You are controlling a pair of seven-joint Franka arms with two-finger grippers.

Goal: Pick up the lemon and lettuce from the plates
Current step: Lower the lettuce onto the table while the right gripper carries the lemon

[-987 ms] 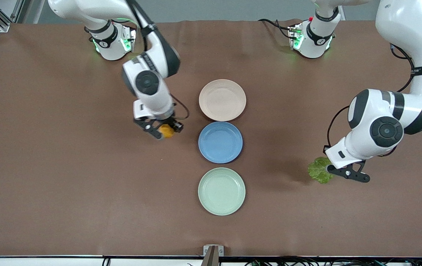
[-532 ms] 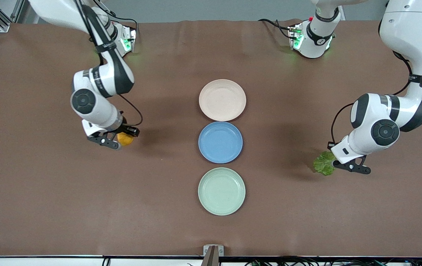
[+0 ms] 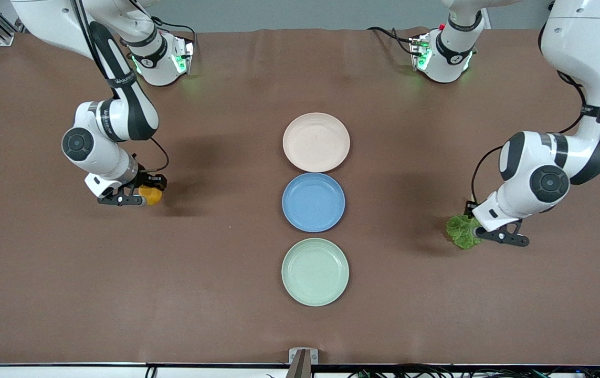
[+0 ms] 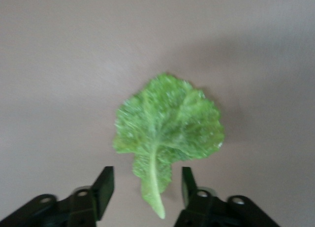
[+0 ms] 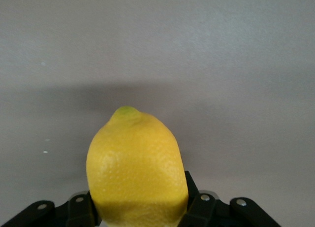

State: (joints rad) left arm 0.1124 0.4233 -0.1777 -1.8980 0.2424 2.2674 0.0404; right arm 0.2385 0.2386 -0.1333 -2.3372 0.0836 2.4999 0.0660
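The lemon (image 3: 151, 195) is held in my right gripper (image 3: 139, 199), which is shut on it low over the bare table toward the right arm's end; in the right wrist view the lemon (image 5: 137, 170) fills the gap between the fingers (image 5: 196, 200). The lettuce (image 3: 461, 231) lies on the table toward the left arm's end. My left gripper (image 3: 481, 232) is open around its pale stem, and in the left wrist view the leaf (image 4: 167, 128) sits between the spread fingers (image 4: 104, 185) without touching them. The pink plate (image 3: 316, 142) and the mint plate (image 3: 315, 271) are empty.
A blue plate (image 3: 313, 202) lies between the pink and mint plates in the middle of the table, also empty. The brown tabletop stretches wide around both grippers. The arm bases stand along the table's edge farthest from the front camera.
My right gripper has carried the lemon from beside the plates toward the right arm's end of the table. My left gripper and the lettuce shifted only slightly.
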